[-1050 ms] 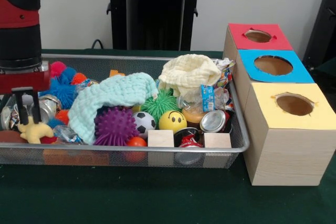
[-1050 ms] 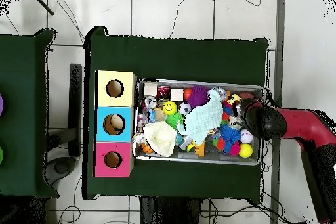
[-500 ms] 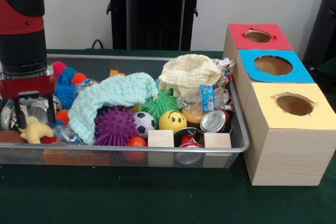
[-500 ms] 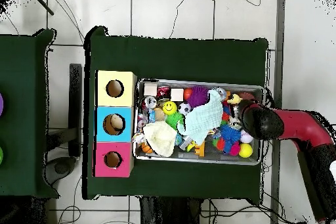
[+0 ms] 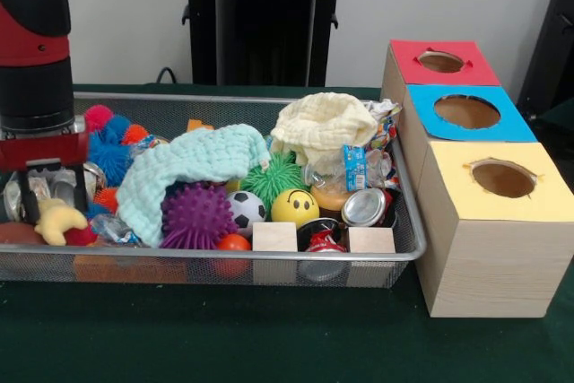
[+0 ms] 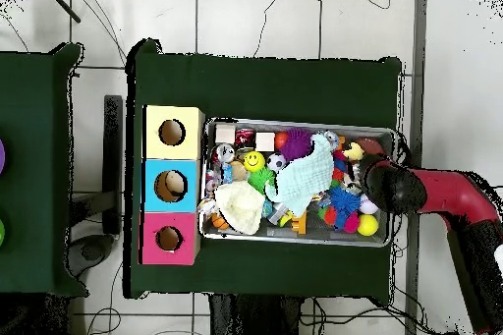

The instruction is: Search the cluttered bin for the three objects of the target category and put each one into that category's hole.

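My gripper [image 5: 54, 196] hangs low in the left end of the wire mesh bin [image 5: 224, 256]. It is open, one black finger [image 5: 28, 196] on each side of a crushed silver can [image 5: 59, 184]. A yellow plush toy [image 5: 54, 220] lies just below the fingertips. In the overhead view the arm's head [image 6: 393, 186] covers the bin's right end and hides the fingers. Three boxes with round holes stand beside the bin: red [image 5: 439, 62], blue [image 5: 466, 112] and yellow [image 5: 502, 178].
The bin is piled with a teal cloth [image 5: 188, 163], a pale yellow cloth [image 5: 323, 127], a purple spiky ball [image 5: 195, 214], a soccer ball [image 5: 245, 210], a smiley ball [image 5: 294, 207], wooden blocks [image 5: 274, 238] and cans [image 5: 363, 207]. Blue spiky balls [image 5: 112, 159] sit right of the gripper.
The fingers stood close together a second ago and now stand wide apart around the silver can. The gripper has shifted slightly to the right in the front view.
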Action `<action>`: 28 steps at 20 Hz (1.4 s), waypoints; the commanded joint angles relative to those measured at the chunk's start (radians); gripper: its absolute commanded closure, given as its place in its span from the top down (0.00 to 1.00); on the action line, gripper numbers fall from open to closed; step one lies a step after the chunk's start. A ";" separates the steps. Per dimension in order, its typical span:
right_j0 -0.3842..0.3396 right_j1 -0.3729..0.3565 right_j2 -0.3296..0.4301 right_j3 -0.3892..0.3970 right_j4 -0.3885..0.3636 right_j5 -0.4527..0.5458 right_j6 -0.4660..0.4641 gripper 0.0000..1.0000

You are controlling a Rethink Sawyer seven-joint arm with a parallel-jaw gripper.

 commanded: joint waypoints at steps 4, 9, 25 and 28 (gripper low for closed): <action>-0.025 0.094 0.031 -0.012 -0.049 0.031 -0.429 1.00; -0.051 0.122 0.051 -0.003 -0.028 0.010 -0.435 0.00; -0.036 -0.061 0.028 0.166 0.013 -0.032 -0.203 0.00; -0.024 -0.220 0.050 0.272 0.101 0.034 -0.133 0.00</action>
